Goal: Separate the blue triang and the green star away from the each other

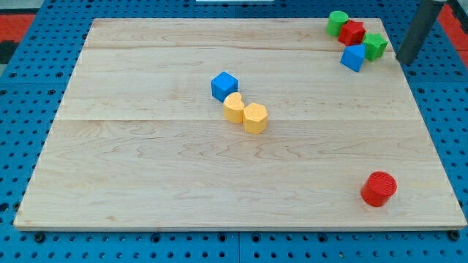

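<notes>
The blue triangle block (353,57) sits near the board's top right corner. The green star block (376,46) lies just to its upper right, touching or nearly touching it. A red block (353,31) and a green round block (337,22) crowd them from the upper left. My tip (404,60) is at the view's right edge, just right of the green star and at about the height of the blue triangle, apart from both.
A blue cube (224,85) sits mid-board with a yellow heart block (234,108) and a yellow hexagonal block (255,117) touching below it. A red cylinder (379,188) stands at the lower right. The wooden board (146,183) rests on a blue pegboard.
</notes>
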You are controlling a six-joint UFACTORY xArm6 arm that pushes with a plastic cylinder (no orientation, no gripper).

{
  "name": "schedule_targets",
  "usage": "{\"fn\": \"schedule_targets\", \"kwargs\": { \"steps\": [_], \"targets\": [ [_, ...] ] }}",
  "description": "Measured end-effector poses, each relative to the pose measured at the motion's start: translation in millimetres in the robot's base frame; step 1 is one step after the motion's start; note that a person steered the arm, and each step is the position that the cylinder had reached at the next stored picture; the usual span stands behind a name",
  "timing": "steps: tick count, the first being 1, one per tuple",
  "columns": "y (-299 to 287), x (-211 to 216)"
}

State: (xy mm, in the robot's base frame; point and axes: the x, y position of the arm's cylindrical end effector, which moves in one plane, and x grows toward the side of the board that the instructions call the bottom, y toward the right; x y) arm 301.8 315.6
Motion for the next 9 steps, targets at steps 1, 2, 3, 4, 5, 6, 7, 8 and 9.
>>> {"fn": "schedule_targets", "kwargs": {
  "steps": [1,2,3,4,5,6,7,8,9],
  "targets": [
    [3.1,-18.4],
    [-26.2,-22.1],
    [-55.6,-22.1],
    [-112.9,-17.4],
    [-124.7,-9.2],
    [-116.0,7.2],
    [-149.3,41.2],
    [-223.8,83.6],
    [-240.1,95.8]
  ]
}}
